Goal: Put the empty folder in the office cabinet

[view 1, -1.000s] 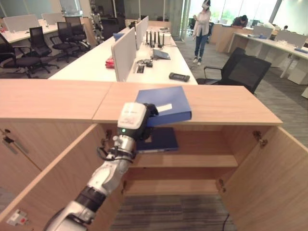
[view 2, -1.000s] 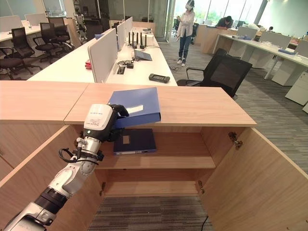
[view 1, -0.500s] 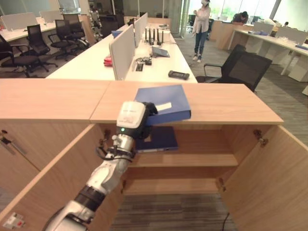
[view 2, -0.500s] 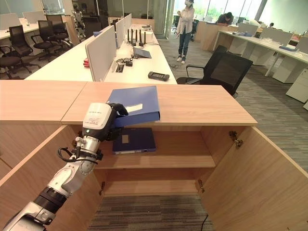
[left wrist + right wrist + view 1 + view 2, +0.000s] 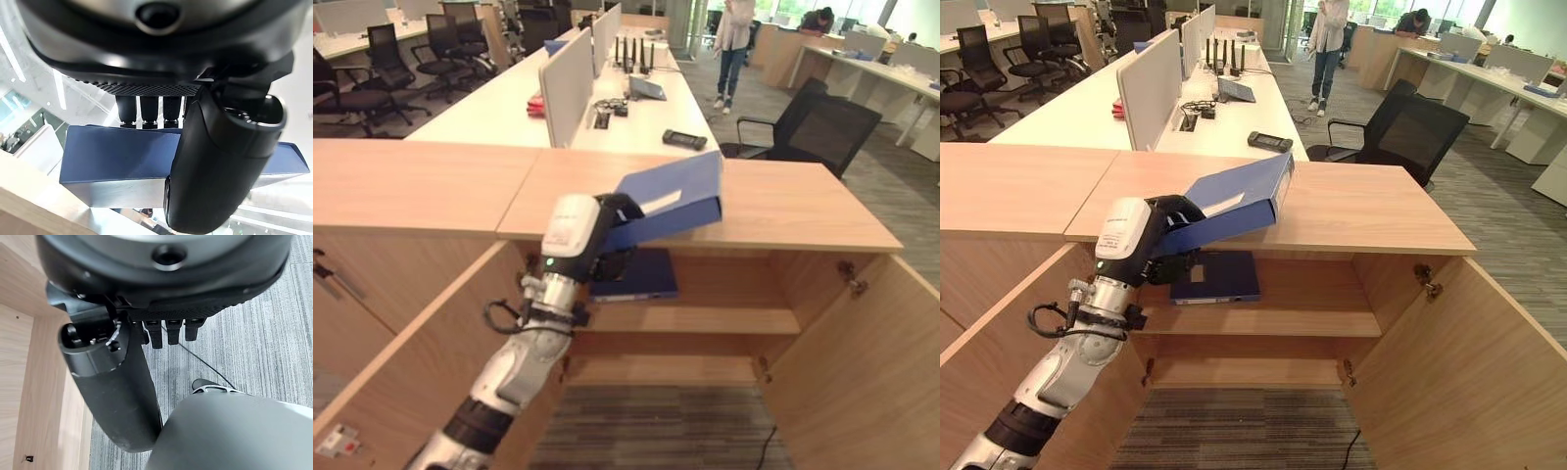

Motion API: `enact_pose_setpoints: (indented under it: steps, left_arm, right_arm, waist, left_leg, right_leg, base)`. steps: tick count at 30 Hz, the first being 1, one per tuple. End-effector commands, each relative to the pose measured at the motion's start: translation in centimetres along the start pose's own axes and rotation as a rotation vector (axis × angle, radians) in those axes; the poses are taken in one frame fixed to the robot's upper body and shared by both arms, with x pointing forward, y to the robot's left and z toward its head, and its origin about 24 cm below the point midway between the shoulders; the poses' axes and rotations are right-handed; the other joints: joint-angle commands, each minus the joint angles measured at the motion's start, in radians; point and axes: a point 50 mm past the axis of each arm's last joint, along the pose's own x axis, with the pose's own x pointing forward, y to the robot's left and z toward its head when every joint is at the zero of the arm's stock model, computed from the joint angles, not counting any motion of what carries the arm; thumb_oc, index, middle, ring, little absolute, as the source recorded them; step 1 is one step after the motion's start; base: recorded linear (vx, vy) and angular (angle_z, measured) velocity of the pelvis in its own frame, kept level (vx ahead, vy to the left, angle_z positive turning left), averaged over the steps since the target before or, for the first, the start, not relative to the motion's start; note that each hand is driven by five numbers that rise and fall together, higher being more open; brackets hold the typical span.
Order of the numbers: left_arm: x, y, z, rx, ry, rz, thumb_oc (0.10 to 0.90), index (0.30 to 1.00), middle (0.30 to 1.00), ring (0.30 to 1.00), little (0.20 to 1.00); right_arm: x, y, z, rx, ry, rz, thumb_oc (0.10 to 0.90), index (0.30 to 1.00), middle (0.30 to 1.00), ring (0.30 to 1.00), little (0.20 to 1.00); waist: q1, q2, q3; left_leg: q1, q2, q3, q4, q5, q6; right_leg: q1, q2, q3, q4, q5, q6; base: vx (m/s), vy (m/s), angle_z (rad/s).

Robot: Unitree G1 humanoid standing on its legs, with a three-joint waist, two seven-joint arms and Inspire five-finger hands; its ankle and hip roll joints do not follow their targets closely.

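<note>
The blue folder (image 5: 671, 201) is tilted: its near end is lifted off the cabinet top (image 5: 783, 211) in the left hand (image 5: 592, 230), while its far end rises higher above that top. You see it held over the front edge of the cabinet top, above the open compartment. In the left wrist view, the fingers (image 5: 146, 108) lie in a row on one face of the folder and the thumb (image 5: 220, 161) crosses the opposite face, so the folder is pinched between them.

Below the cabinet top, a second, darker folder (image 5: 1217, 277) lies flat on the upper shelf (image 5: 1273, 318), just under the held one. Both cabinet doors (image 5: 891, 372) stand open, one at each side of the compartment.

Beyond the cabinet top, you see a white desk (image 5: 509, 113) with a grey divider panel (image 5: 566, 93), and a black office chair (image 5: 822, 127) to the right. A person (image 5: 1329, 44) stands farther back.

The right hand (image 5: 117, 396) shows over grey carpet (image 5: 254, 333), its fingers straight and together, holding nothing.
</note>
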Motion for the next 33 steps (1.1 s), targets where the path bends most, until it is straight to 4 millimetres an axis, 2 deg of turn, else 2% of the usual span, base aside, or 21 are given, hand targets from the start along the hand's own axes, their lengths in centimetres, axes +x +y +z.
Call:
enact_pose_setpoints:
  steps: [1,6,14,16,17,18,19,21,26,33]
  left_arm:
    - [2.3,3.6,2.3,-0.066,-0.152,0.130,0.400,0.300,0.300,0.300,0.300]
    - [1.8,3.5,3.8,-0.259,-0.198,0.068,0.400,0.300,0.300,0.300,0.300]
    - [1.7,5.0,6.3,-0.571,-0.301,0.080,0.400,0.300,0.300,0.300,0.300]
    - [1.8,5.3,7.7,-0.762,-0.368,0.029,0.400,0.300,0.300,0.300,0.300]
    - [1.7,5.3,7.7,-0.765,-0.368,0.028,0.400,0.300,0.300,0.300,0.300]
    - [1.9,4.6,8.2,-0.941,-0.362,-0.041,0.400,0.300,0.300,0.300,0.300]
    - [1.9,4.6,8.1,-0.943,-0.363,-0.043,0.400,0.300,0.300,0.300,0.300]
    - [2.1,4.6,8.7,-1.057,-0.385,-0.079,0.400,0.300,0.300,0.300,0.300]
    - [2.4,5.0,9.9,-1.167,-0.438,-0.118,0.400,0.300,0.300,0.300,0.300]
    - [2.6,3.9,9.4,-1.212,-0.383,-0.162,0.400,0.300,0.300,0.300,0.300]
  right_arm:
    - [-0.1,2.4,0.4,0.005,-0.019,0.057,0.800,0.900,0.900,0.900,0.900]
    - [-0.1,2.1,0.6,0.013,-0.024,0.055,0.800,0.900,0.900,0.900,0.900]
    - [0.0,2.3,1.1,0.023,-0.034,0.064,0.800,0.900,0.900,0.900,0.900]
    - [0.0,1.6,0.7,0.002,-0.030,0.067,0.800,0.900,0.900,0.900,0.900]
    - [0.0,1.6,0.7,0.001,-0.030,0.066,0.800,0.900,0.900,0.900,0.900]
    - [-0.1,1.6,-0.2,0.003,-0.014,0.080,0.800,0.900,0.900,0.900,0.900]
    - [-0.1,1.6,-0.2,0.003,-0.014,0.080,0.800,0.900,0.900,0.900,0.900]
    - [-0.1,1.9,0.1,0.016,-0.012,0.092,0.800,0.900,0.900,0.900,0.900]
    - [-0.1,2.5,0.8,0.022,-0.026,0.121,0.800,0.900,0.900,0.900,0.900]
    - [-0.1,2.6,1.3,0.017,-0.037,0.132,0.800,0.900,0.900,0.900,0.900]
  waist:
    - [0.002,-0.029,-0.009]
    - [0.006,-0.027,-0.001]
    - [0.014,-0.020,0.002]
    - [0.010,-0.019,0.005]
    - [0.010,-0.017,0.005]
    - [0.003,-0.014,0.008]
    - [0.003,-0.014,0.008]
    - [0.002,-0.010,0.008]
    - [0.006,-0.010,0.006]
    - [0.018,-0.010,0.007]
  left_leg:
    - [-0.034,-0.011,-0.051,-0.011,-0.031,0.019]
    - [-0.035,-0.011,-0.057,-0.011,-0.029,0.020]
    - [-0.039,-0.017,-0.067,-0.011,-0.025,0.021]
    - [-0.042,-0.016,-0.066,-0.011,-0.021,0.021]
    - [-0.042,-0.016,-0.066,-0.011,-0.021,0.021]
    - [-0.045,-0.015,-0.066,-0.011,-0.019,0.021]
    - [-0.045,-0.015,-0.066,-0.011,-0.019,0.021]
    - [-0.048,-0.017,-0.070,-0.011,-0.019,0.022]
    - [-0.052,-0.020,-0.077,-0.011,-0.018,0.020]
    - [-0.053,-0.023,-0.085,-0.011,-0.016,0.019]
  right_leg:
    - [-0.065,-0.004,-0.028,0.124,-0.048,-0.015]
    - [-0.063,-0.004,-0.033,0.123,-0.046,-0.015]
    - [-0.063,-0.006,-0.043,0.124,-0.044,-0.014]
    - [-0.064,-0.006,-0.045,0.122,-0.041,-0.013]
    - [-0.064,-0.005,-0.045,0.122,-0.041,-0.013]
    - [-0.067,-0.005,-0.045,0.121,-0.038,-0.013]
    - [-0.067,-0.004,-0.045,0.121,-0.038,-0.014]
    - [-0.068,-0.005,-0.046,0.119,-0.037,-0.014]
    - [-0.067,-0.004,-0.052,0.118,-0.035,-0.015]
    - [-0.060,-0.001,-0.057,0.115,-0.034,-0.019]
  base:
    - [0.00,0.000,0.00]
    - [0.00,0.000,0.00]
    - [0.00,0.000,0.00]
    - [-0.05,0.015,0.03]
    - [-0.07,0.018,0.07]
    - [-0.04,0.010,0.06]
    - [-0.05,0.014,0.06]
    - [-0.03,0.012,0.04]
    - [-0.02,0.006,0.02]
    - [-0.01,0.000,0.02]
